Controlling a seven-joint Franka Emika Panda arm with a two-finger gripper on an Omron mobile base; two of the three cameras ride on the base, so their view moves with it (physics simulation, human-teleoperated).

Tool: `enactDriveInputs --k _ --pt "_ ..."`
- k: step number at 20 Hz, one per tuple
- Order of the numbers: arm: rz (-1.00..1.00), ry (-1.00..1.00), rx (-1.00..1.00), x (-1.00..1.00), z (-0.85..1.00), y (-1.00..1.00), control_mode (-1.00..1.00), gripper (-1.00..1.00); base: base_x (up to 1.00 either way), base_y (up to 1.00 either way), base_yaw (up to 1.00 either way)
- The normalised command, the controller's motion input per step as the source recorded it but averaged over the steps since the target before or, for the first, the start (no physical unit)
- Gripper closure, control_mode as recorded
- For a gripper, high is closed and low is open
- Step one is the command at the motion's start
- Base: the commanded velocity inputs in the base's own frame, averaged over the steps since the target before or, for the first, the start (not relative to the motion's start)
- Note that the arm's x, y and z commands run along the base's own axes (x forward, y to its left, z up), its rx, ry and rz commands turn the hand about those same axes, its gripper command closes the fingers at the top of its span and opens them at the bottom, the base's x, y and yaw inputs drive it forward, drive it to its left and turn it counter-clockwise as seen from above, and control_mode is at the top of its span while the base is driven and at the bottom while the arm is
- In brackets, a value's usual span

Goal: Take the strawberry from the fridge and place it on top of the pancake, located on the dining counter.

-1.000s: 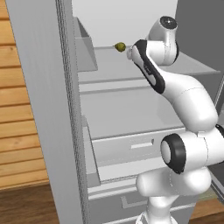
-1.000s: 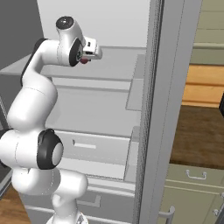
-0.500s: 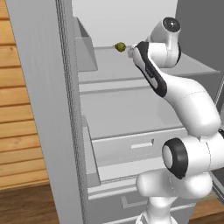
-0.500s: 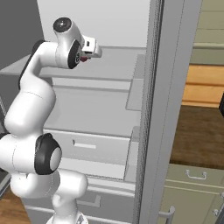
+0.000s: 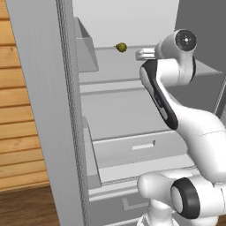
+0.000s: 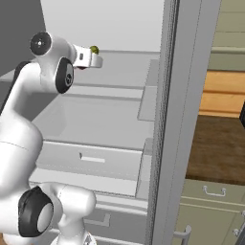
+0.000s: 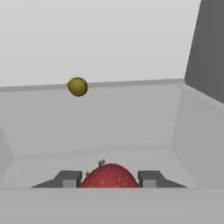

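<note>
Gripper [image 7: 109, 179] sitting inside fridge [image 5: 53, 110] at upper shelf [image 7: 131, 118], fingers [image 7: 70, 178] nearly closed, pinching strawberry [image 7: 109, 176] between them. Olive-green fruit [image 7: 78, 86] resting well behind, at shelf back. Risks: tiny berry slipping from shallow pinch during pull-out; arm clipping open door or door bin [image 5: 86, 48] while withdrawing.

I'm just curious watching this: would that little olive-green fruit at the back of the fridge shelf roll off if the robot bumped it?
Probably yes. The olive-green fruit looks round and smooth, sitting loose on the flat shelf, so a nudge would likely send it rolling. It seems small and light. The gripper sits apart from it, around the strawberry.
</note>
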Motion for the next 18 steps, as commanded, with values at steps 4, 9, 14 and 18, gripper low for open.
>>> enactDriveInputs --k 4,9,14,18 --pt "0.00 0.00 0.07 -1.00 0.24 -0.05 -1.00 1.00 0.00 0.00 0.00" --pt "0.03 0.03 0.04 -1.00 0.00 -0.05 -1.00 1.00 0.00 0.00 0.00" --pt "0.04 0.24 0.00 -1.00 -0.31 0.00 -1.00 1.00 0.00 0.00 0.00" --pt "0.07 0.36 0.00 -1.00 -0.73 0.00 -1.00 1.00 0.00 0.00 0.00"
